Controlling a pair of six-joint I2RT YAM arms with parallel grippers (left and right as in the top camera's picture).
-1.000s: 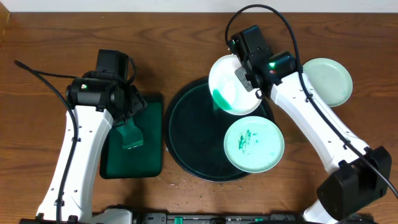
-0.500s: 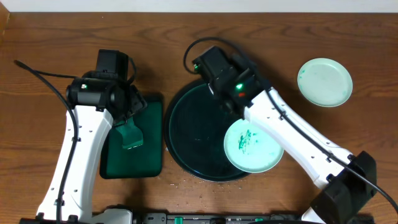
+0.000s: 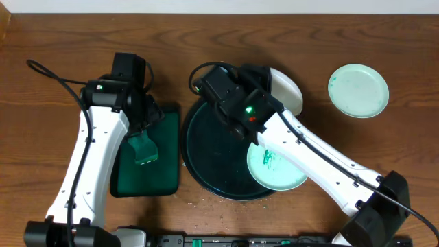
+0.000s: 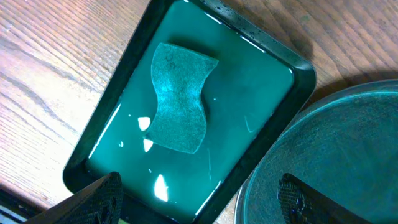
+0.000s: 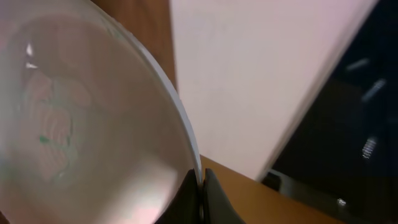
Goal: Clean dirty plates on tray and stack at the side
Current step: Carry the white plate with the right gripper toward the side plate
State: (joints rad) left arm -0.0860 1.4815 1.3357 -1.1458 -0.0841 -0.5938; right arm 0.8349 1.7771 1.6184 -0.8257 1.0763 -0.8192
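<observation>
Plate (image 5: 93,124) hangs tilted over the far edge of the round tray (image 3: 206,144), pinched at its rim by the closed right gripper (image 5: 200,186). Left gripper (image 4: 199,202) is open above the sponge (image 4: 179,99) (not touching it). I think it should take the sponge first, then wipe gently.

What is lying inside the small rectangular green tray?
A teal sponge with a narrow waist lies in the rectangular tray, on a shiny, wet-looking floor. From overhead, the left arm covers the tray's far end. Anything under the sponge is hidden.
</observation>
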